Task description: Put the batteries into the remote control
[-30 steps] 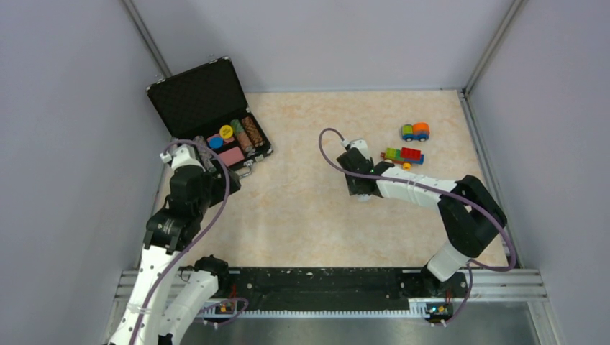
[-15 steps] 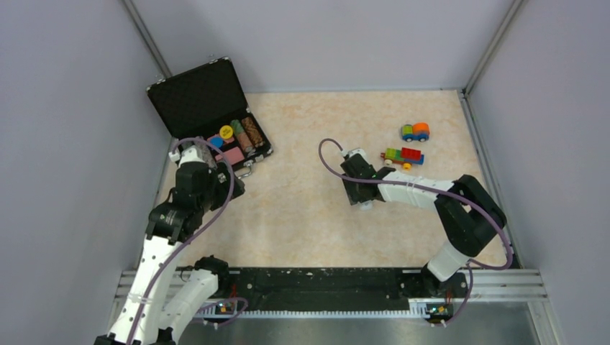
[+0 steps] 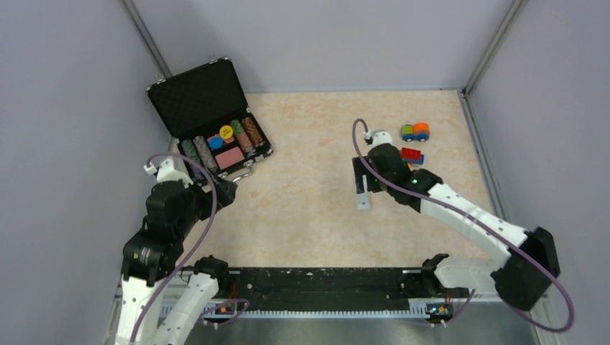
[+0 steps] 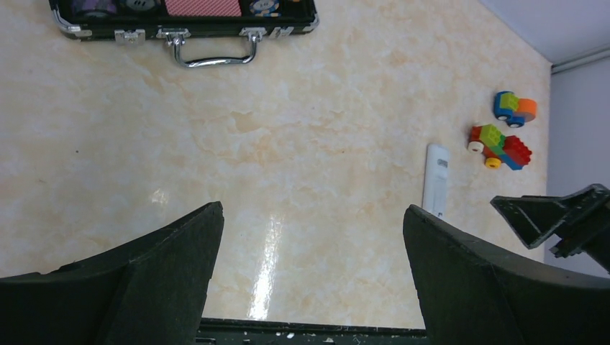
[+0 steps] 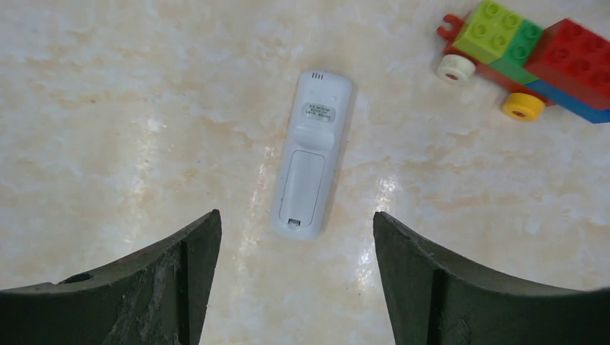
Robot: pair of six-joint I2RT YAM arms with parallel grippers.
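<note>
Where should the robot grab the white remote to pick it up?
Across the middle of the remote control, pinching its two long edges, coming straight down from above. It lies flat on the table, battery-door side up, long and narrow, so the right hand, open over it, should fit across its width.

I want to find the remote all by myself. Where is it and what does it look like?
Look at the tan table, on the side with the colourful block car. Just beside it lies the remote control: the only plain white, flat, slim bar.
</note>
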